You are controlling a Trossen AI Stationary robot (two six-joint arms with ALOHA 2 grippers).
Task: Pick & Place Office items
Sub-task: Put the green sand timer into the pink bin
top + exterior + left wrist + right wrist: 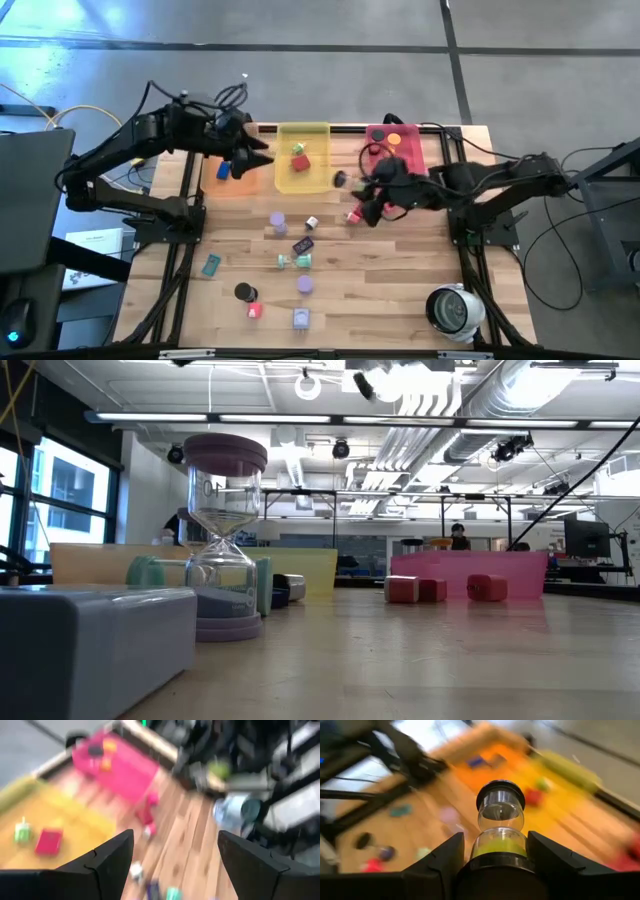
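My right gripper (495, 835) is shut on a small hourglass (500, 820) with black caps and green sand. It hangs over the table between the yellow tray (303, 158) and the pink tray (395, 145). My left gripper (175, 834) hovers open and empty at the yellow tray's left side (262, 155). The yellow tray holds a red cube (298, 163) and a green piece (297, 149). Several small office items lie on the wood nearer the front: a lavender cylinder (278, 219), a dark rectangle (303, 245) and a black disc (243, 291). A purple hourglass (222, 540) stands upright on its base. My right gripper pinches the hourglass by one black end cap (497, 867) between its two fingers. The glass body runs on past the fingertips along their line, and its free cap (500, 792) points away from the gripper. The fingers slant down from the table's right side. The hourglass is clear of the table.
An orange tray (225, 165) with a blue piece lies under the left arm. A large white-grey round device (455, 308) stands at the front right corner. A lavender block (90, 640) lies close to the low camera. Red pieces (352, 214) lie below my right gripper.
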